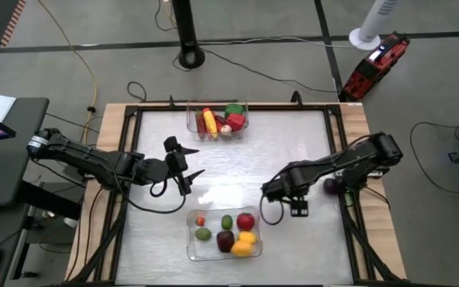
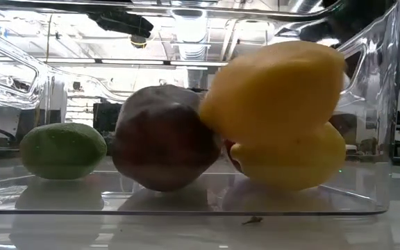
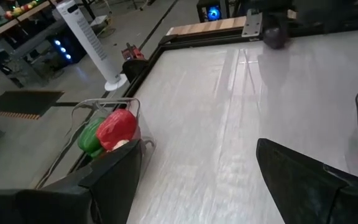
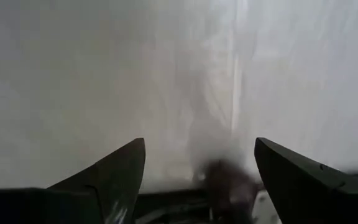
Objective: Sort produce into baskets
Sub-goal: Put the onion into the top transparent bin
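Nearly all the produce already sits in the two baskets: the far basket (image 1: 217, 121) holds red, green, yellow and whitish pieces, and the near basket (image 1: 223, 233) holds a red apple-like piece (image 1: 245, 221), green pieces, a dark one and yellow ones. One dark purple piece (image 1: 331, 186) appears to lie loose on the tabletop (image 1: 293, 151), to the right of the near basket, tucked just beside the right arm's forearm.

That stray piece looks like the step in hand. To do it well, the right gripper (image 1: 297, 208) would probably need to back away from the near basket and turn toward the piece, coming down over it with the jaws straddling it, since a round toy may roll if nudged from one side.

The right arm is folded low across the tabletop, its gripper pointing down just right of the near basket, jaws apart and holding nothing. The left gripper (image 1: 183, 171) hovers left of the midpoint between the baskets, its arm stretched in from the left edge, jaws spread wide and empty
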Controlling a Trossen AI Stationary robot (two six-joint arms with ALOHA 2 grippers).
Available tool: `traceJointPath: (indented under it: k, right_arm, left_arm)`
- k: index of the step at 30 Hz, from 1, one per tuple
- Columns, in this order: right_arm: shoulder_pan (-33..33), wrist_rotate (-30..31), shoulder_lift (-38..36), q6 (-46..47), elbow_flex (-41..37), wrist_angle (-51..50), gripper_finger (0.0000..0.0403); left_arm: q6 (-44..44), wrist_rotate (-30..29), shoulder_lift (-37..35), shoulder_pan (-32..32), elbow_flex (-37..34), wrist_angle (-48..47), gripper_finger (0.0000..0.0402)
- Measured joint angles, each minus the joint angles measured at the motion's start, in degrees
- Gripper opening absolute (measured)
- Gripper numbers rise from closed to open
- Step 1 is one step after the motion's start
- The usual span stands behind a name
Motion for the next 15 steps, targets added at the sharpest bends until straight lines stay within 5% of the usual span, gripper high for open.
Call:
traceJointPath:
  k: [8, 15]
  right_arm:
    - [-6.4, 0.0, -7.7, 5.7, -17.5, 2.0, 0.0338]
    - [-9.9, -0.1, -10.8, 9.4, -24.9, 0.8, 0.0365]
  left_arm:
    - [-0.3, 0.0, 0.0, 0.0, 0.0, -0.1, 0.0304]
    - [-0.3, 0.0, 0.0, 0.0, 0.0, 0.0, 0.0304]
